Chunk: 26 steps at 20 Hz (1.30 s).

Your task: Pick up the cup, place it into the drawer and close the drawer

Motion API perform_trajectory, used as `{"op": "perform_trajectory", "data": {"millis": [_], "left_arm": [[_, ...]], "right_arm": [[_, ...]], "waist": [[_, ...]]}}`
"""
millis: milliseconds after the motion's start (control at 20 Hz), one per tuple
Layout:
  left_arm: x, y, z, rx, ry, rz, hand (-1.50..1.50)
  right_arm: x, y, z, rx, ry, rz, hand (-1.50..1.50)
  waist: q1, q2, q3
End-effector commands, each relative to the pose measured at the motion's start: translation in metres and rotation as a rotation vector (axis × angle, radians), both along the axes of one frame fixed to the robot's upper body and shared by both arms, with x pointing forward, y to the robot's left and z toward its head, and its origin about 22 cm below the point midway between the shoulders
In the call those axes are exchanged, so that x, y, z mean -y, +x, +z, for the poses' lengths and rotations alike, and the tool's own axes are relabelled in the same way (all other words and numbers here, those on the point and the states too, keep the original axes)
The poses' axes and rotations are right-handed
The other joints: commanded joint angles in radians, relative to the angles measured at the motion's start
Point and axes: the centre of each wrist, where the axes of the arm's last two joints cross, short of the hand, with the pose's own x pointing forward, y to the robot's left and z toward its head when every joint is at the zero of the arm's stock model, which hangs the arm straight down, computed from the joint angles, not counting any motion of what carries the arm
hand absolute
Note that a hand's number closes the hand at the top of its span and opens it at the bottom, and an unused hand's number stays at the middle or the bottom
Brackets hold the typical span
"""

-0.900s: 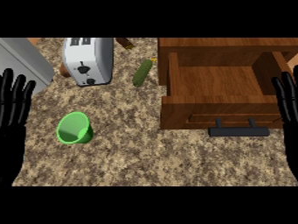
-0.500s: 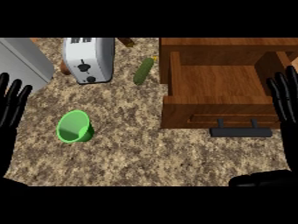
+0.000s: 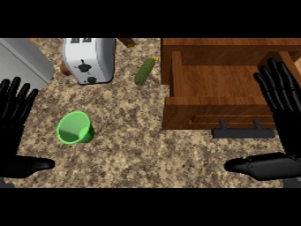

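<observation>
While both hands rest at the near edges of the counter (image 3: 133, 145), neither holds nor touches any object. Left hand (image 3: 6, 132): fingers straight and spread, pointing far, thumb extended toward the right; its wrist is cut off at the near edge. Far left, a grey appliance (image 3: 16, 59) is cropped by the frame. The green cup (image 3: 74, 128) stands upright on the counter, just right of the left hand, well apart from the drawer (image 3: 224, 95). Farther back stand a toaster (image 3: 87, 59) and a cucumber (image 3: 144, 71). The wooden drawer is pulled open, its dark handle (image 3: 244, 131) facing near. Right hand (image 3: 296, 128): fingers straight, thumb extended leftward, overlapping the drawer's right side in view; contact cannot be determined.
</observation>
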Motion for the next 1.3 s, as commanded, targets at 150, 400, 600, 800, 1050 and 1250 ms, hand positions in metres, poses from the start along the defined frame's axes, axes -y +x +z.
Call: {"op": "perform_trajectory", "data": {"millis": [150,400,600,800,1050,1250], "left_arm": [[-0.022,0.024,-0.048,-0.095,0.02,0.029,-1.5],[-0.017,0.018,-0.095,-0.143,0.045,0.051,-1.5],[-0.038,0.012,-0.119,-0.173,0.056,0.098,-1.5],[-0.046,0.01,-0.135,-0.219,0.067,0.111,-1.5],[-0.058,0.033,-0.157,-0.239,0.064,0.111,-1.5],[-0.046,0.018,-0.189,-0.233,0.091,0.141,-1.5]], "right_arm": [[-0.016,0.019,-0.009,0.013,-0.005,0.003,-1.5],[0.005,0.011,0.003,0.034,-0.008,0.013,-1.5],[0.02,0.023,0.0,0.041,-0.027,-0.002,-1.5],[0.002,0.035,-0.001,0.022,-0.016,-0.009,-1.5],[0.02,0.032,-0.001,0.011,-0.011,-0.009,-1.5],[0.012,0.029,0.034,0.037,-0.021,-0.005,-1.5]], "waist": [[-0.001,0.0,0.0],[-0.004,0.0,0.0],[-0.003,0.0,0.0],[0.0,0.0,0.0],[-0.008,0.002,0.0],[-0.009,0.001,-0.001]]}}
